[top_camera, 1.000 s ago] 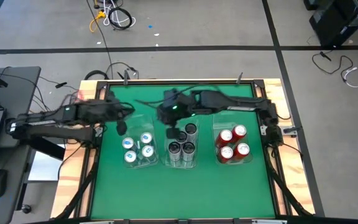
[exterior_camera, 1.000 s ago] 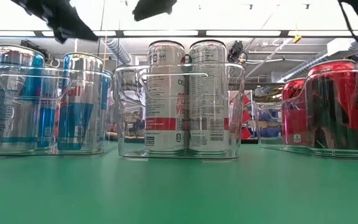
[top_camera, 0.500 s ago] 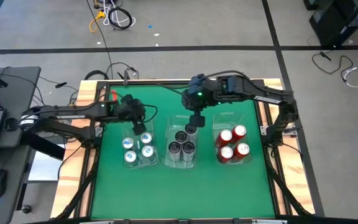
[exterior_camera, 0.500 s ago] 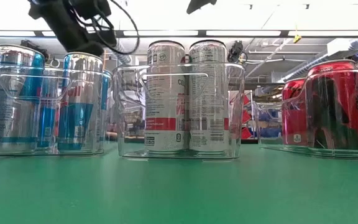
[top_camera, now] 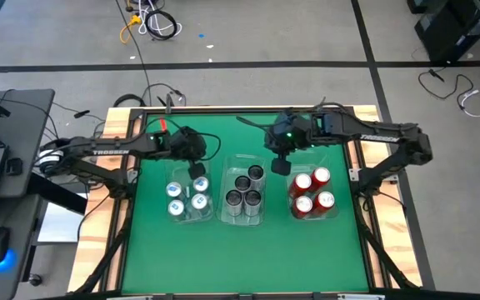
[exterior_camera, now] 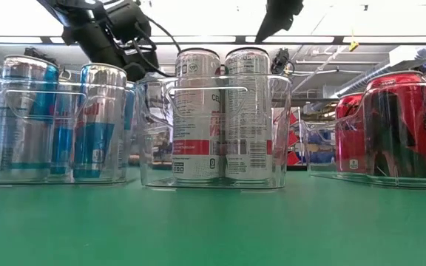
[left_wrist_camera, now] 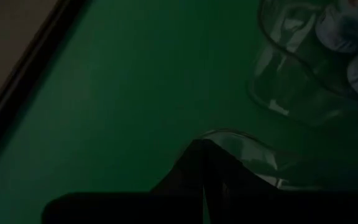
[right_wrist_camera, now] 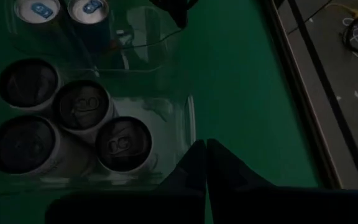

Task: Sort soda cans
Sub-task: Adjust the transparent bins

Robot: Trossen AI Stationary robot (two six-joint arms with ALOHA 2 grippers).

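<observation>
L gripper (top_camera: pixel 198 169): held over far end of left bin (top_camera: pixel 167 208), fingers pressed together, nothing gripped.
R gripper (top_camera: pixel 280 165): between mid and right bins, fingers closed, empty.
Cans: blue-top (top_camera: pixel 174 208) left bin, grey (top_camera: pixel 243 198) mid, red (top_camera: pixel 304 203) right.

Three bins are lined up across the surface (top_camera: pixel 248 250). The left pincer (top_camera: pixel 198 169) is held above the left bin (top_camera: pixel 186 198); the right pincer (top_camera: pixel 279 165) is placed between the middle bin (top_camera: pixel 245 193) and right bin (top_camera: pixel 312 193).
</observation>
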